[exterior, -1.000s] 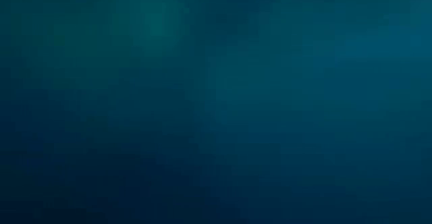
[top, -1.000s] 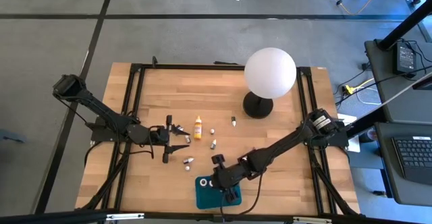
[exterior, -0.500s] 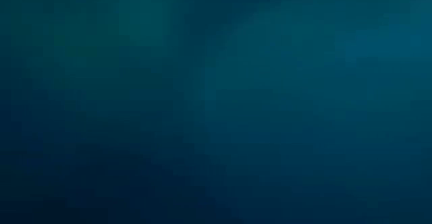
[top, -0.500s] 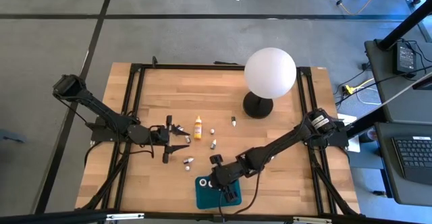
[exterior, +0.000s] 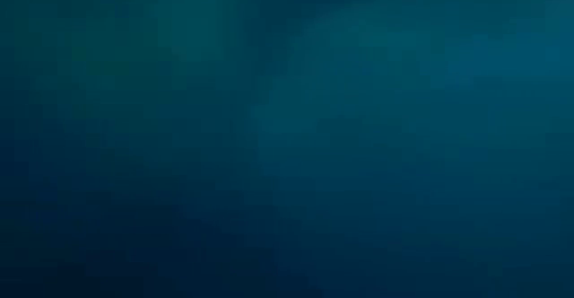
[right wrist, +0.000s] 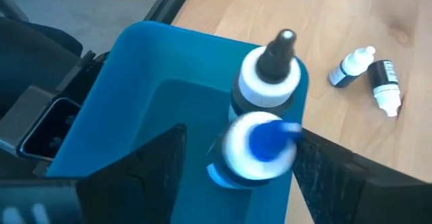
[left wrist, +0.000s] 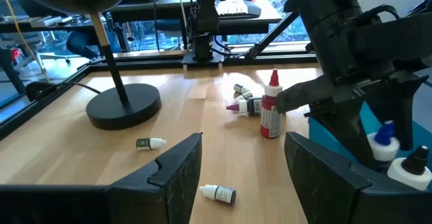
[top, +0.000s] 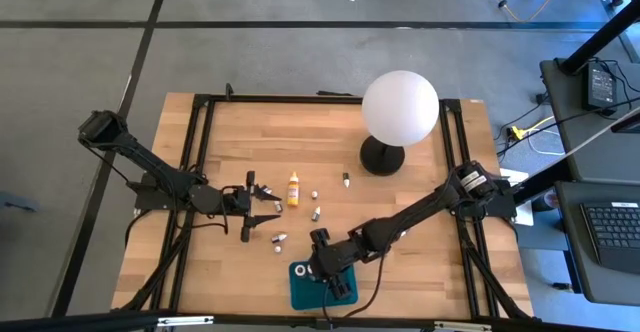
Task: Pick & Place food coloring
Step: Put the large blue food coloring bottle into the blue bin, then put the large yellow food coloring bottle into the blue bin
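Two bottles (right wrist: 264, 116) between open right fingers (right wrist: 152, 163)

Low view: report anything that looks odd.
The low view shows only blurred dark teal, no table or arms. It looks blocked, probably by the teal rectangular tray at the table's near edge, where the right gripper hovers open over two upright bottles.

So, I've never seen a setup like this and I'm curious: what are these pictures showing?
Two dark robot arms work at a wooden table, filmed from above, from table height (only a blur of teal) and from each wrist. The left gripper waits, open, near a yellow bottle and small scattered bottles. The right gripper, open, hangs over a teal plastic tray holding two white-collared bottles. A white globe lamp stands behind.
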`<action>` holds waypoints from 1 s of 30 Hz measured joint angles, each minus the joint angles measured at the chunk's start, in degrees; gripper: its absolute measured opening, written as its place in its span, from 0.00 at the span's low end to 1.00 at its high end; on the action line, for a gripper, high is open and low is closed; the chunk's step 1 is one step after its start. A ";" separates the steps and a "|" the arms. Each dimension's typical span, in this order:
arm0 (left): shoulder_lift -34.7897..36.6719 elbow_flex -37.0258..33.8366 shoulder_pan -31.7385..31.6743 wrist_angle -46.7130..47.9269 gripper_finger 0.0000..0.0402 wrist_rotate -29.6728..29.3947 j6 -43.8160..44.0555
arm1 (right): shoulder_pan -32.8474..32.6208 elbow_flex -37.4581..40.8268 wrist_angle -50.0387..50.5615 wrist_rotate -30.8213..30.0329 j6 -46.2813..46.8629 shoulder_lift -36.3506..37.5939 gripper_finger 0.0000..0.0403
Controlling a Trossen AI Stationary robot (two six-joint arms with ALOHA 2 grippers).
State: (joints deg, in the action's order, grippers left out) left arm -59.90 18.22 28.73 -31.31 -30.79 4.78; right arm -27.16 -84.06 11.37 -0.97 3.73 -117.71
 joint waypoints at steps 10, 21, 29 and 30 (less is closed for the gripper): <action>0.00 0.00 0.00 0.00 0.52 0.00 0.00 | -0.85 -0.49 0.68 -0.72 0.00 0.00 0.64; 0.00 0.00 0.00 0.00 0.52 0.00 0.00 | -1.17 -0.54 1.18 -0.92 0.08 1.58 0.64; 0.00 0.00 0.04 0.26 0.52 0.00 0.01 | -2.66 -0.56 7.79 -4.06 -1.02 6.57 0.64; 0.00 0.00 0.04 0.25 0.52 0.02 0.02 | -3.11 -0.43 9.38 -5.14 -0.74 7.70 0.64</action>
State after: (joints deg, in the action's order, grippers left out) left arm -59.90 18.22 28.77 -31.06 -30.77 4.80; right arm -30.26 -84.50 20.76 -6.11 3.00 -110.01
